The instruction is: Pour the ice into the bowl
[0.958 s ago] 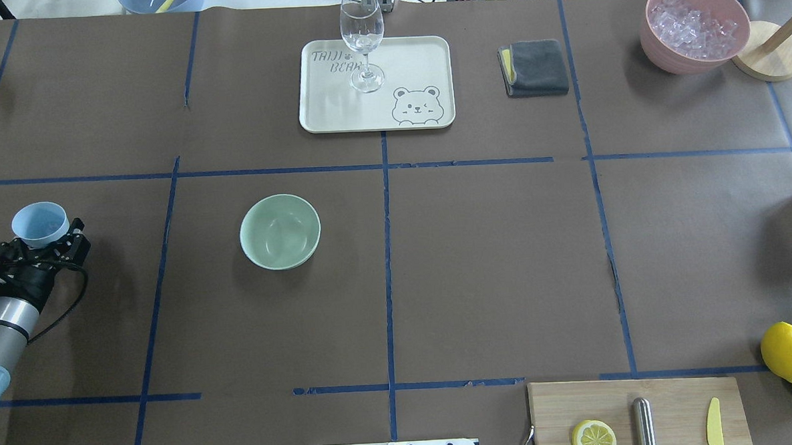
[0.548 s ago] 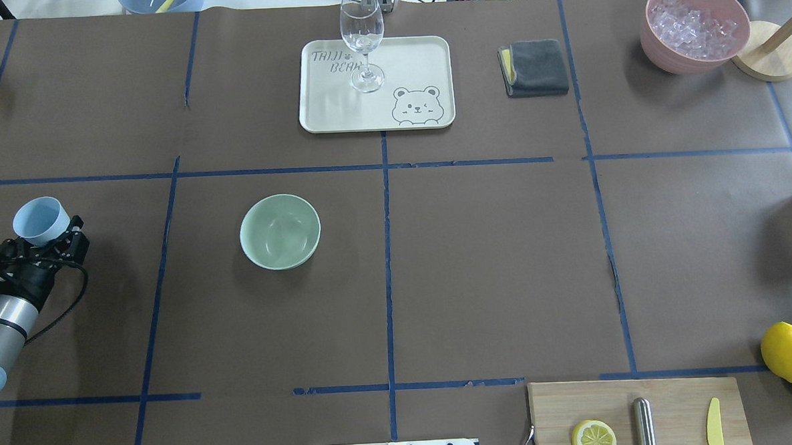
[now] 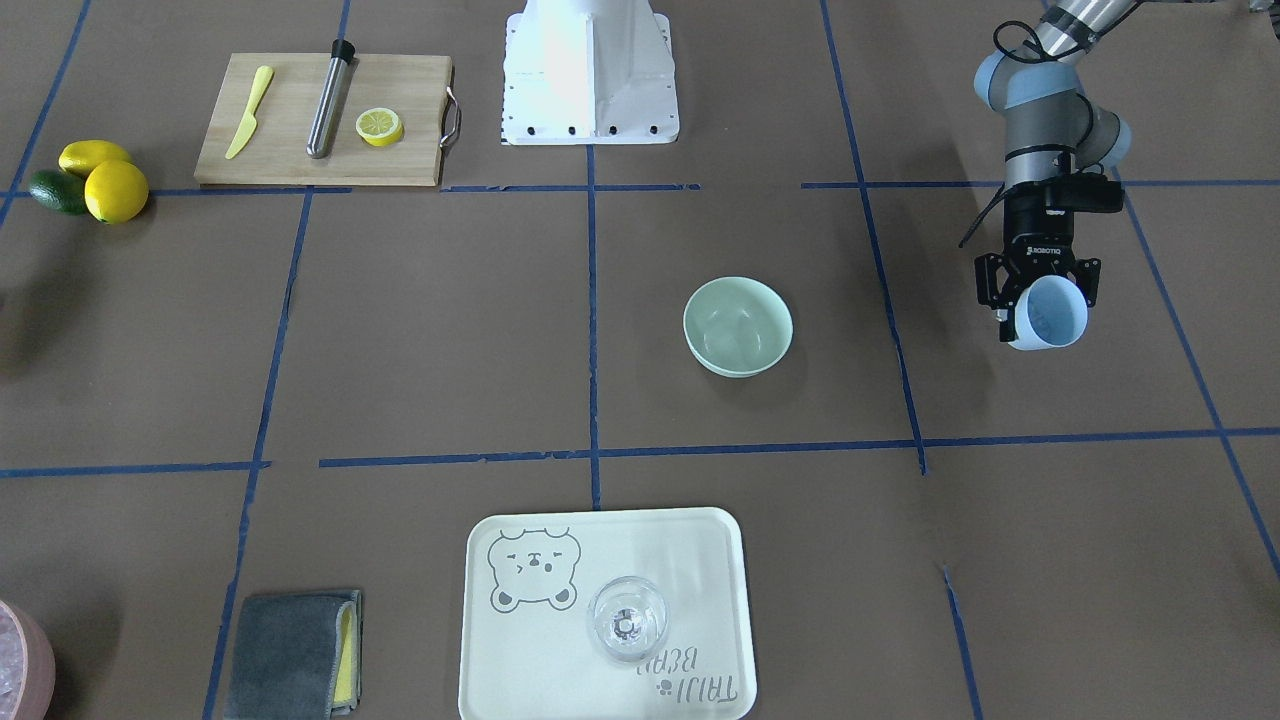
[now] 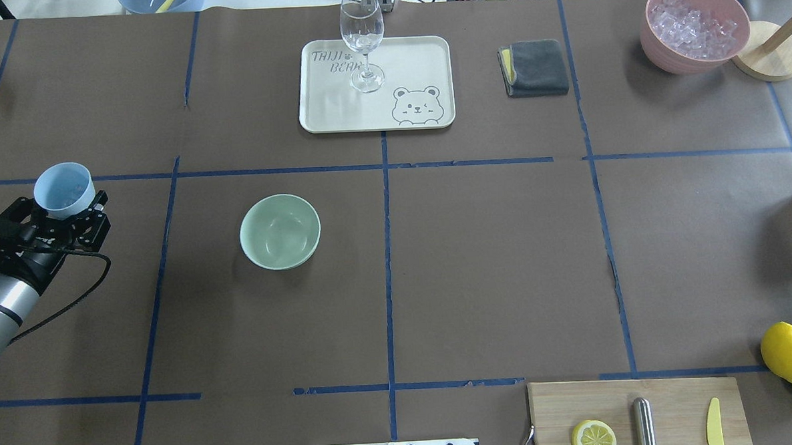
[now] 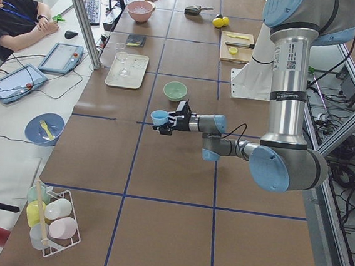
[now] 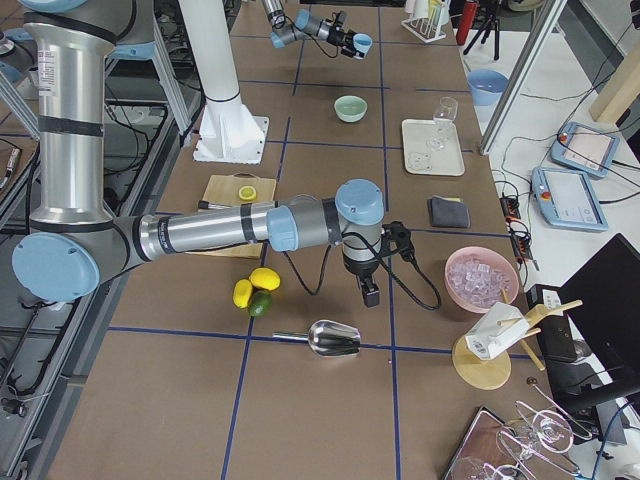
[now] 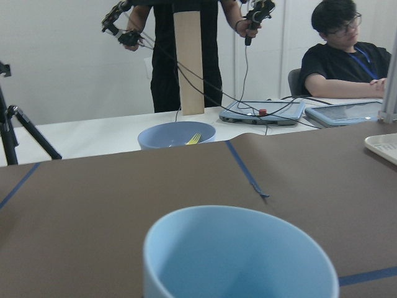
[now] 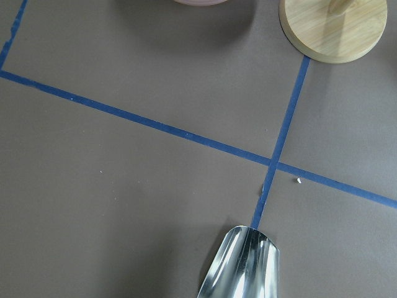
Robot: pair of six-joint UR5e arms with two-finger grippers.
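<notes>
1. The ice (image 4: pixel 68 194) is showing as glassy pieces inside the pink container. You are able to tell single cubes apart in the top view.
2. The left gripper (image 3: pixel 1040 295) is clamping the blue cup from both sides, one finger against each wall. It is holding the cup mouth-up, clear of the table.
3. The bowl (image 4: pixel 280 231) is sitting upright on the brown table cover, well apart from the cup and toward the table's middle. Its inside is showing you only glossy reflections.
4. The left arm is reaching out level over the robot's left end of the table, as you are seeing in the exterior left view.
5. The right gripper (image 6: pixel 368 293) is hanging near the metal scoop (image 8: pixel 242 264), which is lying on the table. You are seeing this gripper in the exterior right view alone, and its jaws are parted.
6. Farther out, the wine glass (image 4: pixel 362 40) is standing on the cream tray (image 4: pixel 416 61), and a folded grey cloth (image 4: pixel 537 67) is lying beside that tray.
7. The pink container (image 4: pixel 655 37) is standing at the far right corner, filled with pale pieces.
8. The lemon slice (image 4: pixel 594 437) is resting on the wooden cutting board (image 4: pixel 671 404), with whole lemons (image 4: pixel 787 351) lying beside the board.
</notes>
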